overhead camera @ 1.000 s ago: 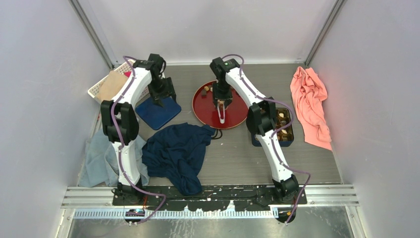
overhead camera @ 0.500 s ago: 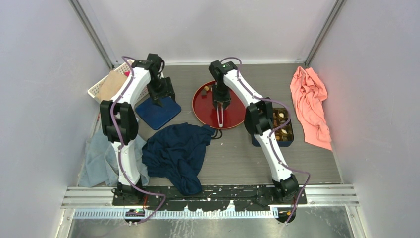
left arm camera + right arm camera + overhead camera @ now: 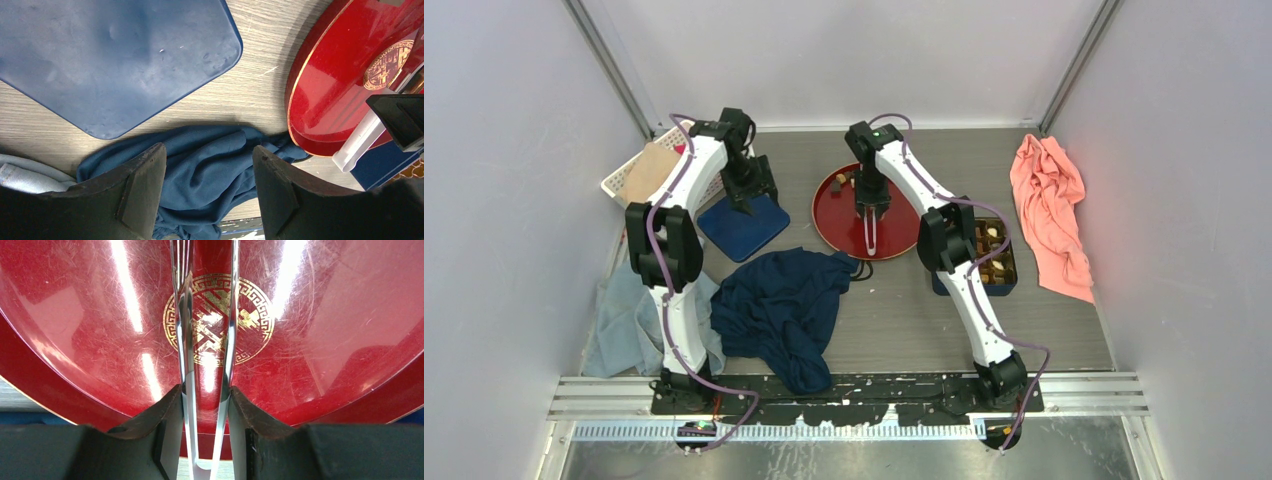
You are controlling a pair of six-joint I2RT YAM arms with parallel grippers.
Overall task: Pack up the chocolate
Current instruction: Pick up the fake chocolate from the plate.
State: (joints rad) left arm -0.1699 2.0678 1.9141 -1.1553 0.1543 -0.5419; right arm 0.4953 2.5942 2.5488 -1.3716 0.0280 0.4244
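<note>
Item: right pincer (image 3: 205, 405), clenched on clear tongs (image 3: 185, 340), edged slightly across the red tray (image 3: 836, 225) over the last second, now nearly halted (tong tips unseen); chocolate (image 3: 841, 180) waits at the tray's far-left edge, more sits in the navy box (image 3: 1009, 285); left pincer (image 3: 207, 155) released, idle; next pick judged pending.

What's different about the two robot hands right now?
The left gripper has open, empty jaws; the right gripper has jaws shut on clear tongs. The left gripper hangs by the flat blue square; the right gripper hangs over the red tray. Both have black fingers.
</note>
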